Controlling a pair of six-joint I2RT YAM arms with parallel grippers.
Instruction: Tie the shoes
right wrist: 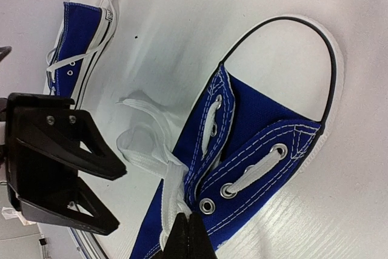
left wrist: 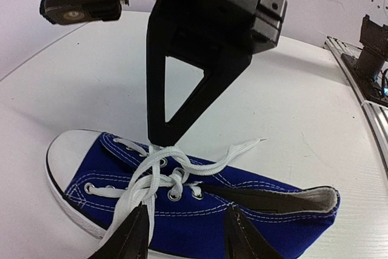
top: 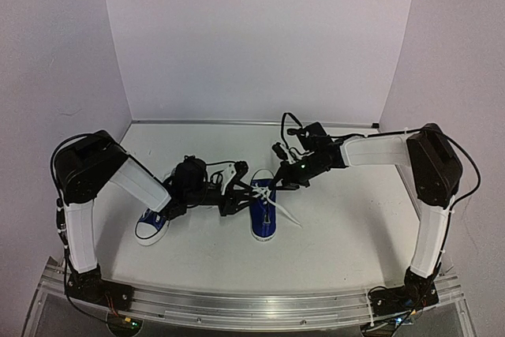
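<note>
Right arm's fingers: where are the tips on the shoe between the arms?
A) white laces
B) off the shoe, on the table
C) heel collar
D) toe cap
A: the right gripper is shut with its tips down at the white laces over the eyelets of the shoe, and a lace strand runs into them in the right wrist view.

Centre shoe (top: 263,215): blue canvas, standing on its sole, white toe cap pointing away. White laces (top: 266,195) are crossing loosely, not lying in a bow, one end trailing off rightward. Second shoe (top: 150,226) is sitting leftward, partly hidden.
</note>
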